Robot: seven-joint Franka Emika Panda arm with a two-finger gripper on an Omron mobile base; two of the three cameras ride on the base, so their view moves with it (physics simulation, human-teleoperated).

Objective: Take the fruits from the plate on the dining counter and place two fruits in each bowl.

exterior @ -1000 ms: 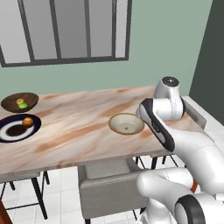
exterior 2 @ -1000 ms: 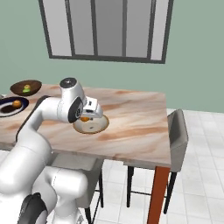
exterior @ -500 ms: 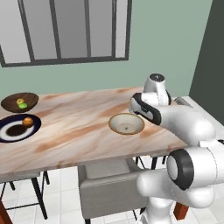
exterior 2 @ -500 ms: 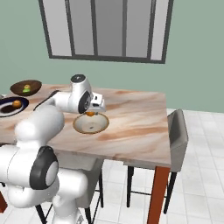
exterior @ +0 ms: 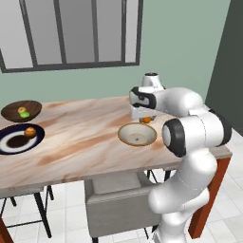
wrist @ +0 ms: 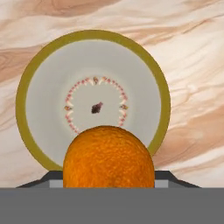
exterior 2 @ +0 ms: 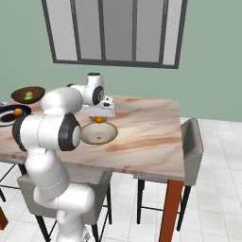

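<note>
My gripper (exterior: 144, 115) is shut on an orange fruit (exterior: 147, 119) and hangs just above the far rim of the cream-beige bowl (exterior: 136, 134). The hand view looks straight down: the orange fruit (wrist: 108, 157) sits between my fingertips (wrist: 49, 177), over the empty cream bowl (wrist: 30, 87). At the counter's far left, the dark wooden bowl (exterior: 14, 114) holds a yellow fruit (exterior: 22, 110) and a green fruit (exterior: 26, 114). In front of it, the navy plate (exterior: 9, 142) carries the second orange fruit (exterior: 30, 132). From the right base view the gripper (exterior 2: 99, 116) stands over the cream bowl (exterior 2: 99, 133).
The marble dining counter (exterior: 80, 142) runs from the plate to a red-brown leg (exterior: 209, 199) on the right. A grey chair (exterior: 114, 204) is tucked under its front edge and another grey chair (exterior 2: 191, 146) stands at its end. A window fills the wall behind.
The arm has swung and straightened, carrying the held orange fruit from the cream bowl's right side to above its far rim. Bowls, plate and other fruits have stayed put.
</note>
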